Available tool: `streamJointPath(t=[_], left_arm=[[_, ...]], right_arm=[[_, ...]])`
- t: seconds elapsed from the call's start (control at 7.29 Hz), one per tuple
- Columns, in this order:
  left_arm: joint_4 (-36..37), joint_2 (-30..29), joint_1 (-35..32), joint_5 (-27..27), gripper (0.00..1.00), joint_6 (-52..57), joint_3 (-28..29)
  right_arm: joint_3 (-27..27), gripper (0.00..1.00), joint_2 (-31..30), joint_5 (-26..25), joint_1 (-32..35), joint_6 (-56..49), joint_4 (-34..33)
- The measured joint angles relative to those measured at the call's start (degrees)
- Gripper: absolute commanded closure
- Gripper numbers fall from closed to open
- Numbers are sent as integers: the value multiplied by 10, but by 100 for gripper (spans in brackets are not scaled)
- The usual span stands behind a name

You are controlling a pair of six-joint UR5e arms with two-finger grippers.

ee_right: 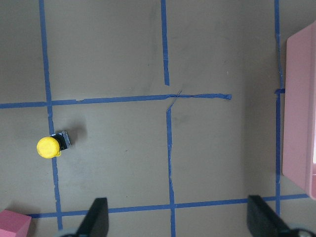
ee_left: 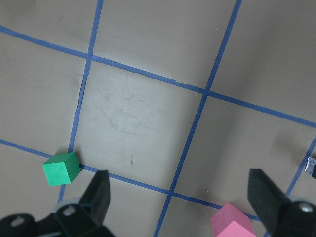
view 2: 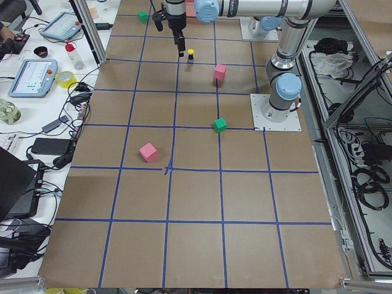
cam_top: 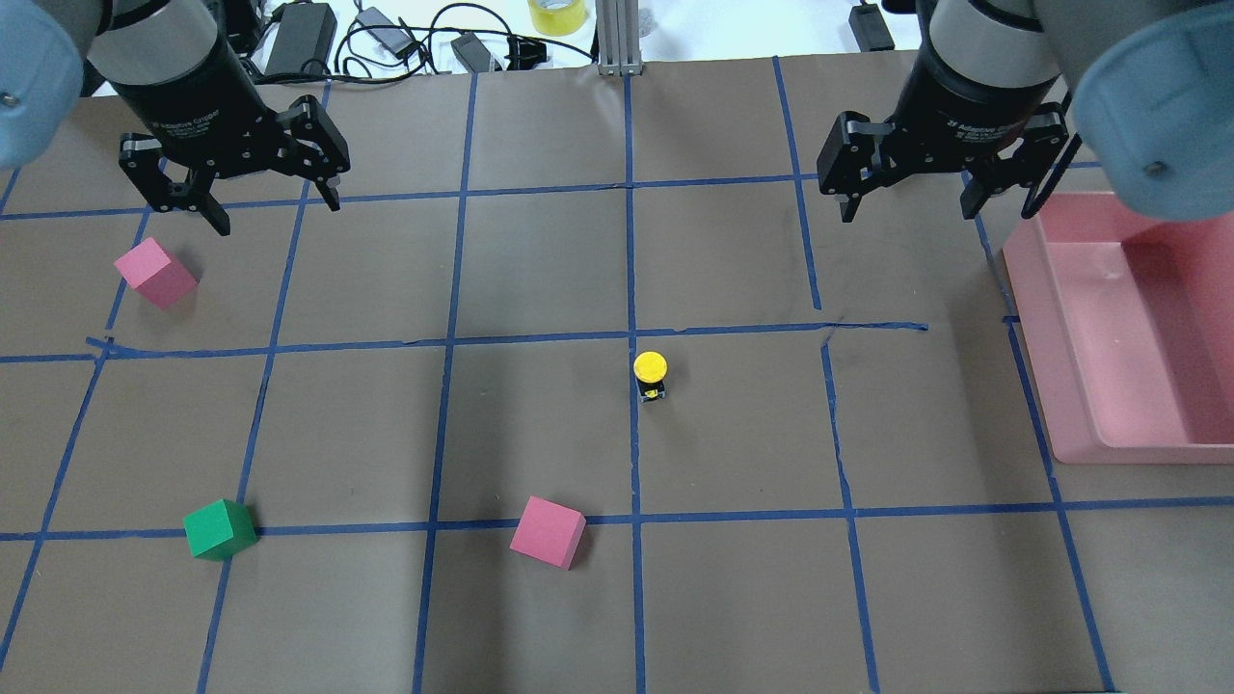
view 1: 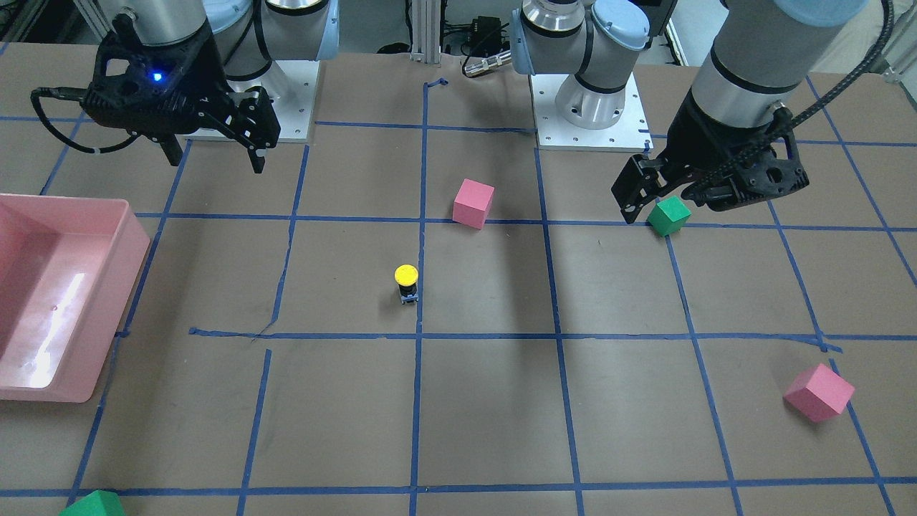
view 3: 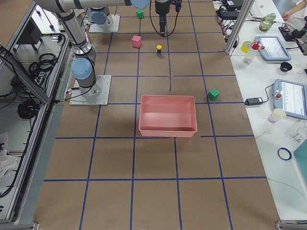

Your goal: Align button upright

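Observation:
The button (cam_top: pixel 651 374) stands upright near the table's middle, with its yellow cap on top and its black body and grey-blue base on the brown paper. It also shows in the front view (view 1: pixel 406 283) and in the right wrist view (ee_right: pixel 52 146). My left gripper (cam_top: pixel 278 217) is open and empty, raised over the far left of the table and well away from the button. My right gripper (cam_top: pixel 906 214) is open and empty, raised at the far right, beside the pink bin. Nothing touches the button.
A pink bin (cam_top: pixel 1036 318) sits at the right edge. Pink cubes lie at the far left (cam_top: pixel 154 273) and near the middle front (cam_top: pixel 548 531). One green cube (cam_top: pixel 219 529) is at the near left, and another (view 1: pixel 93 504) at the far right corner.

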Motion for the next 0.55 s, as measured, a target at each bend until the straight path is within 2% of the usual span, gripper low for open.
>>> streamJointPath(t=[0.27, 0.55], left_arm=[[-2, 16, 0, -25, 0, 58, -4], [-7, 29, 1, -22, 0, 111, -10]], right_arm=[[-1, 0, -1, 2, -7, -3, 1], [-7, 0, -2, 13, -7, -10, -1]])
